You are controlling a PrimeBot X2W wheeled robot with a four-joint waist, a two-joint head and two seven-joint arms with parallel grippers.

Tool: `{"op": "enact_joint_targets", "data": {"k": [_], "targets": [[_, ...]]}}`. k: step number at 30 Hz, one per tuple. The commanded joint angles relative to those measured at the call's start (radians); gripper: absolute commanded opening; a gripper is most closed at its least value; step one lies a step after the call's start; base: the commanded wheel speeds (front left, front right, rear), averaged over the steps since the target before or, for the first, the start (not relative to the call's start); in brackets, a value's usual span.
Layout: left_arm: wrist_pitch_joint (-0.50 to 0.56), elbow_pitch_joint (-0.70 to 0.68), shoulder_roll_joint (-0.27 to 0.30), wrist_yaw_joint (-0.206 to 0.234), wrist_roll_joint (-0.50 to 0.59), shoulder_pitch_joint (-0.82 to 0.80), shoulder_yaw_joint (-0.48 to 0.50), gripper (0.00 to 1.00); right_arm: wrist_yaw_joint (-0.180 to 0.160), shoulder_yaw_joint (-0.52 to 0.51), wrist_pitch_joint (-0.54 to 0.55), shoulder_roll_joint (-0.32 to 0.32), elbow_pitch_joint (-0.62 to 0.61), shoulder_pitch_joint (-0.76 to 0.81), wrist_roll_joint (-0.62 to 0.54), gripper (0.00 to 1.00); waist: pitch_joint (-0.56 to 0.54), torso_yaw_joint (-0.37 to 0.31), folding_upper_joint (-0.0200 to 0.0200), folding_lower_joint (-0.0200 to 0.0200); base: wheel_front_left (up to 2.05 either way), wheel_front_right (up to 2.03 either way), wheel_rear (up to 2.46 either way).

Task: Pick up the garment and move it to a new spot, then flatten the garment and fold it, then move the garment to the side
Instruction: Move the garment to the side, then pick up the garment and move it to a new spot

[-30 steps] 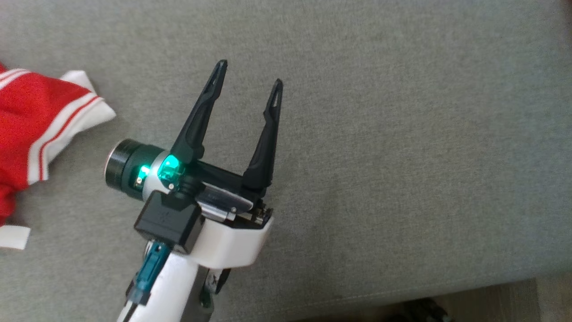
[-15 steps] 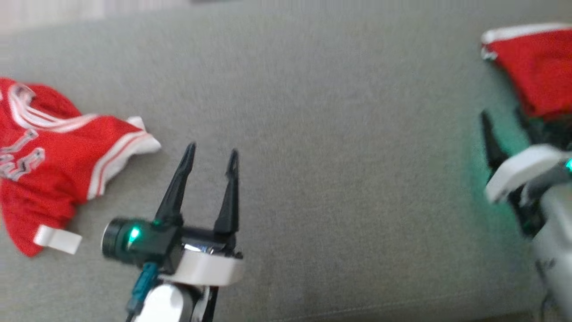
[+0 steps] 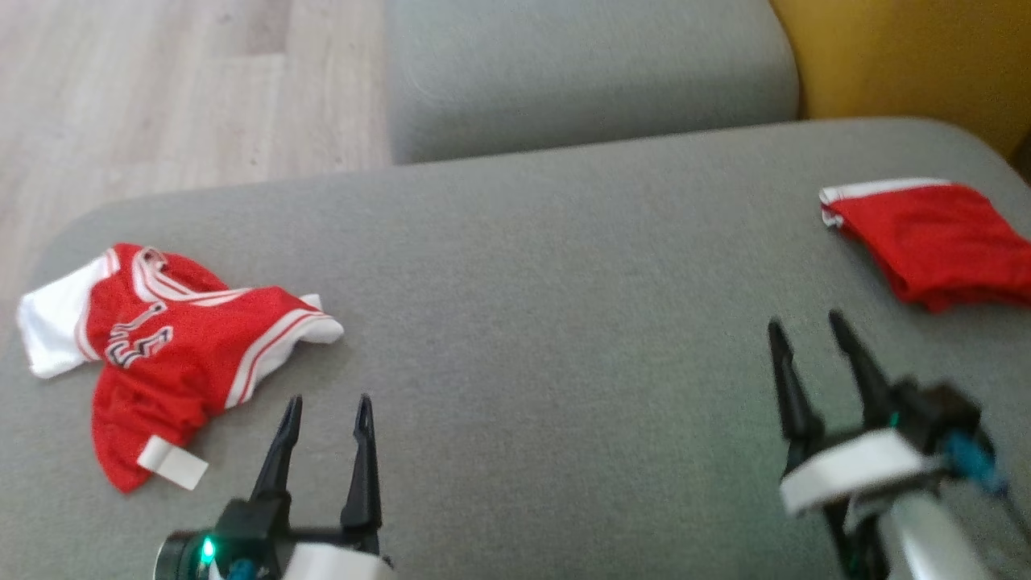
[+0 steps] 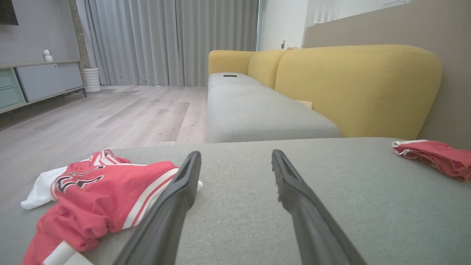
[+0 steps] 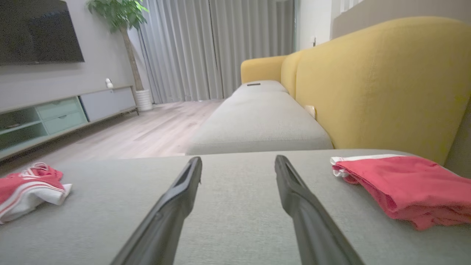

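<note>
red jersey (image 3: 169,346) lies crumpled just left of the spread left jaws; right jaws spread too, empty

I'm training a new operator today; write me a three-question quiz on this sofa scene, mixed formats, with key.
1. True or false: the left gripper and the right gripper are both open and empty.
2. The folded red garment lies: A) on the floor; B) on the grey cushion; C) in the left gripper.
3. Fill in: the crumpled jersey lies nearer the ___ gripper.
Key: 1 true; 2 B; 3 left.
</note>
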Motion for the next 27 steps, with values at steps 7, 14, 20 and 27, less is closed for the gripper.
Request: {"op": "enact_joint_targets", "data": {"k": [7,14,20,27], "targets": [[-0.005,0.004,-0.002,-0.006,0.047,0.033,0.077,1.0,-0.001,0.002,-0.013,0.056,-0.185,0.183,-0.067,1.0,-0.068,0.044,-0.0001,0.0001,0.0,0.0,0.0],[-0.005,0.003,-0.004,-0.015,0.056,0.084,0.094,1.0,-0.001,0.03,-0.013,0.069,-0.177,0.243,-0.091,1.0,-0.102,0.045,-0.0001,0.0001,0.0,0.0,0.0],[-0.005,0.011,-0.005,-0.025,0.048,0.092,0.107,1.0,-0.001,0.03,-0.013,0.074,-0.172,0.249,-0.092,1.0,-0.113,0.041,-0.0001,0.0001,0.0,0.0,0.0],[-0.005,0.007,-0.007,-0.031,0.049,0.089,0.113,1.0,-0.001,0.017,-0.013,0.077,-0.173,0.261,-0.092,1.0,-0.115,0.041,-0.0001,0.0001,0.0,0.0,0.0]]}}
